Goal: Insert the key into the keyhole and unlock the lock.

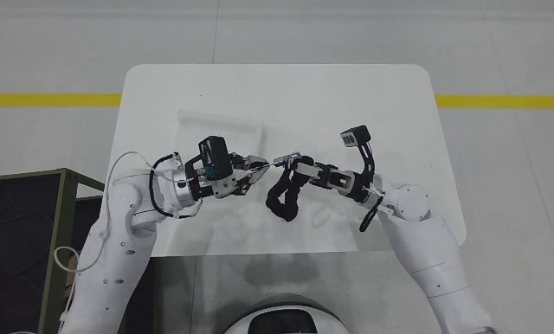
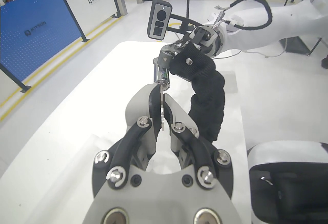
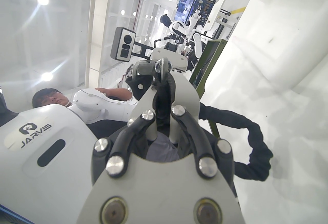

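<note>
Above the white counter (image 1: 363, 100), left jaws pinch the key (image 2: 162, 107), tip at the keyhole (image 2: 164, 84), right jaws clamp the lock (image 2: 205, 81); next it probably needs pushing home, then twisting.

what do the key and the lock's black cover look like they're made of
The key looks like metal: a thin flat plate with a dull grey sheen. The black cover looks like woven fabric, ribbed and wrinkled; what it wraps is hidden.
</note>
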Controlling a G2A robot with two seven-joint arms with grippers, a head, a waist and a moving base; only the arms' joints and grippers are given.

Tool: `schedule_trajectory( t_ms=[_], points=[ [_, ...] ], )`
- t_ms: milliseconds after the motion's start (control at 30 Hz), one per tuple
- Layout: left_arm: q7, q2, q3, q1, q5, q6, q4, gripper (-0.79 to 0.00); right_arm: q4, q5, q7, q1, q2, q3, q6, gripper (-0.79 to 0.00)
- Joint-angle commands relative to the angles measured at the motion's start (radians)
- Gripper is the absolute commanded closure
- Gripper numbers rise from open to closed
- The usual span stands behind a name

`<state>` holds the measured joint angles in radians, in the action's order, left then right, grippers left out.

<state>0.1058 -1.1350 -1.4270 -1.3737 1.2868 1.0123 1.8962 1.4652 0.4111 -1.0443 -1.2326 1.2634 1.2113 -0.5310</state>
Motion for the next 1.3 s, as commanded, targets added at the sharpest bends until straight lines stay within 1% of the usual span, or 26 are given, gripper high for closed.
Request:
schedule_trajectory(
  t_ms=[0,100,267,367,467,500,533,600,633,700,767,867,933,1000,1067,1167,1267],
  points=[
    [-0.118,0.002,0.001,-0.006,0.128,-0.004,-0.001,0.000,-0.001,-0.001,0.002,0.001,0.000,-0.001,0.000,0.000],
    [-0.267,0.007,0.008,-0.018,0.299,-0.048,-0.003,0.000,-0.002,0.001,0.005,0.003,-0.001,-0.003,-0.001,0.000],
    [-0.486,0.018,0.031,-0.032,0.548,-0.168,-0.023,0.000,0.001,0.002,0.012,0.000,-0.002,-0.007,-0.005,0.000],
    [-0.595,0.025,0.036,-0.042,0.648,-0.243,-0.039,0.000,0.005,0.001,0.014,-0.003,-0.002,-0.009,-0.004,0.000],
    [-0.662,0.030,0.037,-0.047,0.685,-0.292,-0.062,0.000,0.009,-0.001,0.015,-0.005,-0.003,-0.013,0.005,0.000],
    [-0.673,0.028,0.034,-0.048,0.665,-0.313,-0.071,-0.372,0.011,-0.001,0.020,-0.006,-0.004,-0.013,0.008,0.000],
    [-0.675,0.028,0.035,-0.048,0.651,-0.320,-0.078,-0.785,0.011,-0.006,0.032,-0.007,-0.004,-0.009,0.010,0.000],
    [-0.655,0.027,0.026,-0.048,0.616,-0.326,-0.094,-0.785,0.013,-0.033,0.064,-0.010,-0.007,0.008,0.006,0.000],
    [-0.655,0.027,0.026,-0.048,0.616,-0.326,-0.094,-0.785,0.014,-0.072,0.088,-0.011,-0.010,0.023,0.000,0.000],
    [-0.655,0.027,0.026,-0.048,0.616,-0.326,-0.094,-0.785,0.027,-0.202,0.164,-0.017,-0.016,0.059,-0.018,0.000],
    [-0.655,0.027,0.026,-0.048,0.616,-0.326,-0.094,-0.785,0.064,-0.370,0.247,-0.032,-0.024,0.094,-0.030,0.000],
    [-0.655,0.027,0.026,-0.048,0.616,-0.326,-0.094,-0.785,0.152,-0.724,0.389,-0.067,-0.035,0.145,-0.022,0.000],
    [-0.655,0.027,0.026,-0.048,0.616,-0.326,-0.094,-0.785,0.214,-0.912,0.484,-0.095,-0.038,0.158,-0.008,0.000],
    [-0.655,0.027,0.026,-0.048,0.616,-0.326,-0.094,-0.785,0.272,-1.146,0.565,-0.117,-0.043,0.169,0.013,0.000],
    [-0.655,0.027,0.026,-0.048,0.616,-0.326,-0.094,-0.785,0.327,-1.399,0.638,-0.142,-0.047,0.150,0.025,0.000],
    [-0.655,0.027,0.026,-0.048,0.616,-0.326,-0.094,-0.785,0.349,-1.651,0.749,-0.164,-0.052,0.109,0.019,0.000],
    [-0.655,0.027,0.026,-0.048,0.616,-0.326,-0.094,-0.785,0.354,-2.002,0.866,-0.178,-0.058,0.059,0.094,0.000]
  ],
)
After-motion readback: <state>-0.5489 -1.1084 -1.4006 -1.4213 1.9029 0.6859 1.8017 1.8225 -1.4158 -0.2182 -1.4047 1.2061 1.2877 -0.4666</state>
